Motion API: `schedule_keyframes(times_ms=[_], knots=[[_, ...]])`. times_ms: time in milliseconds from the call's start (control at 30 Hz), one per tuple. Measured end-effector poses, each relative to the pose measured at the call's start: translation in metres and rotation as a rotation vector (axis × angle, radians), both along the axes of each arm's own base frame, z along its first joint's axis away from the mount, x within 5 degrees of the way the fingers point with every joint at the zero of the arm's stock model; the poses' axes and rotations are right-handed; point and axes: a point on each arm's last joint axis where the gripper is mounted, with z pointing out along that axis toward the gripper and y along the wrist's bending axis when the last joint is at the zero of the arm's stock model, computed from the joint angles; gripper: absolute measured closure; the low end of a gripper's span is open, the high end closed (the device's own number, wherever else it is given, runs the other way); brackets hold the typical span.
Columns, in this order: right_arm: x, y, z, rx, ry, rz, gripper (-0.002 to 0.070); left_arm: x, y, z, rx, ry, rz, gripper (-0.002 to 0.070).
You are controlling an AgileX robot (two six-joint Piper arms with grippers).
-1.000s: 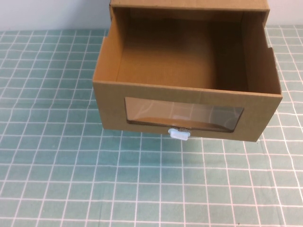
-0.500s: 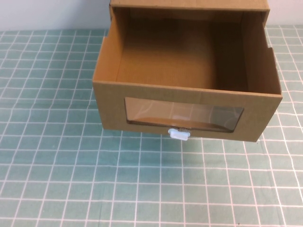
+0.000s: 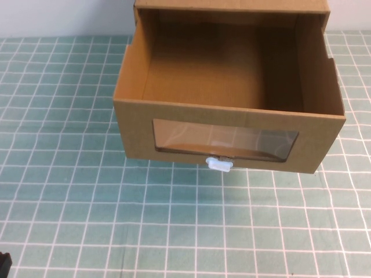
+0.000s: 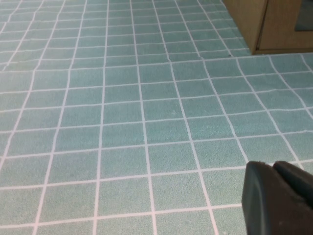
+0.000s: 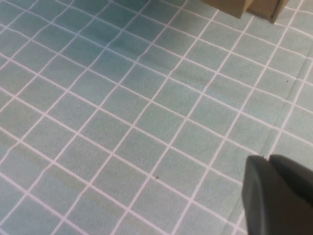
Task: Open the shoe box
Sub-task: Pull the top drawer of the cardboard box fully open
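Newly edged into the near-left corner of the high view, absent half a second back: dark sliver of the left arm. No other shift anywhere.

Left gripper low over the green grid mat on the near-left side, fingers pressed together, holding nothing. Right gripper out of the high view, hovering above bare mat, likewise pinched shut on nothing. Both well apart from the shoe box, with only a corner of it reaching each wrist view.

Further out, past open mat: white pull tab at the lower edge of the drawer front, just under the clear window. Behind that, the drawer drawn well out toward the robot, open to above and empty inside. At the far end, back of the drawer tucked into the outer sleeve.

Judged as good as open already. Main risk from here — a careless forward sweep of the left arm with fingers closed, knocking the front panel and shoving the drawer back in, or skidding the light cardboard askew on the mat. Lesser risk — snagging the small tab and tearing it off.
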Motion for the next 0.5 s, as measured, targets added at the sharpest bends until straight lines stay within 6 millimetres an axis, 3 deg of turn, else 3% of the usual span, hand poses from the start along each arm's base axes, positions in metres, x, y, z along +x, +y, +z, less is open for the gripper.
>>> schedule_keyframes(times_ms=[500], knots=[[0.0001,-0.0001,0.0001,-0.001,-0.002,0.000,0.0689,-0.0001,0.0000,-0.0001,-0.006,0.001,0.002,0.0680]])
